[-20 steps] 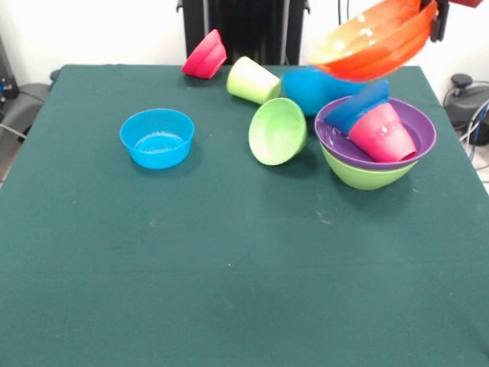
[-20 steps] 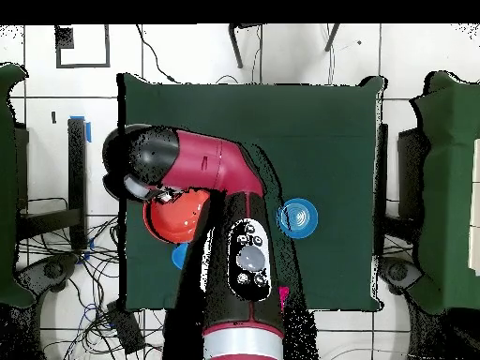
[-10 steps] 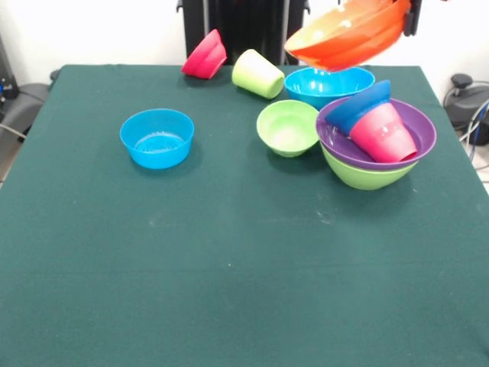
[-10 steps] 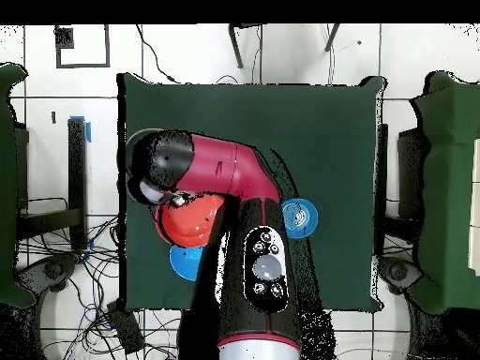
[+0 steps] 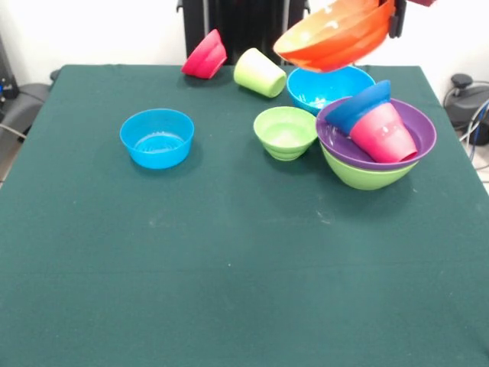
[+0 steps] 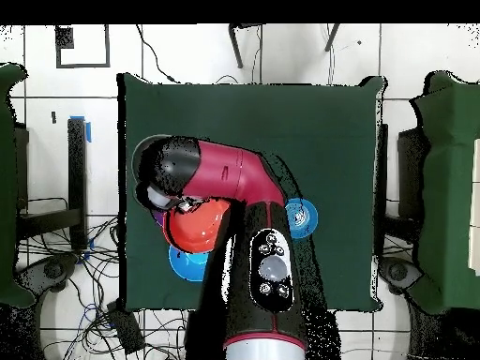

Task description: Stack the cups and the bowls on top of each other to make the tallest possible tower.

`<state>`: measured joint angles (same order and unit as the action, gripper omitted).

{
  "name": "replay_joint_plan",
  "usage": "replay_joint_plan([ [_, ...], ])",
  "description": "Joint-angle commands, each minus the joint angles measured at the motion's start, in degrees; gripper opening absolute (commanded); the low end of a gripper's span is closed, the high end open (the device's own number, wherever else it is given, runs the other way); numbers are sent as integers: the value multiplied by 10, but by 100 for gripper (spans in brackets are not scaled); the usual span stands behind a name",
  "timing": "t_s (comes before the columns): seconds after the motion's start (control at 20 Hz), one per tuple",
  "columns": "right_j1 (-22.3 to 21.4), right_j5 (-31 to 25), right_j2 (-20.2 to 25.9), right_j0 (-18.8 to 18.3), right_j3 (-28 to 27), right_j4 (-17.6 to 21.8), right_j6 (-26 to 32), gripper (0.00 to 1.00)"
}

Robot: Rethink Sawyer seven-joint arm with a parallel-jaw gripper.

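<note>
My gripper (image 5: 396, 17) is shut on the rim of the large orange bowl (image 5: 335, 35) and holds it tilted in the air above the large light blue bowl (image 5: 327, 89). The tower stands at the right: a large lime-green bowl (image 5: 365, 175), a purple bowl (image 5: 419, 131) in it, and a red cup (image 5: 382, 134) with a dark blue small bowl (image 5: 357, 108) lying tilted inside. A small lime-green bowl (image 5: 284, 132) sits upright to its left. A lime-green cup (image 5: 260, 73) lies on its side. In the overhead view the orange bowl (image 6: 195, 231) shows under the arm.
A small light blue bowl (image 5: 157, 138) stands alone at the left in the front view, at the right in the overhead view (image 6: 302, 217). A small pink-red bowl (image 5: 205, 55) leans at the table's far edge. My arm (image 6: 220, 178) covers much of the table in the overhead view.
The orange bowl has moved left in the front view, away from above the tower. The small lime-green bowl has tipped from its side to upright, and the large light blue bowl sits uncovered.
</note>
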<state>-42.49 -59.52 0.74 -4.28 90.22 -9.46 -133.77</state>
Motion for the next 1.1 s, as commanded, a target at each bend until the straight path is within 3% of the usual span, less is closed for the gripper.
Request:
replay_joint_plan([
  [0.05,-2,57,48,-14,80,33,63,0],
  [0.3,5,119,63,-23,102,28,63,0],
  [0.35,7,132,66,-25,103,28,60,100],
  [0.5,9,134,63,-23,96,24,46,100],
  [0.65,17,101,51,-15,66,25,18,100],
  [1.1,138,39,33,-24,-105,90,49,100],
])
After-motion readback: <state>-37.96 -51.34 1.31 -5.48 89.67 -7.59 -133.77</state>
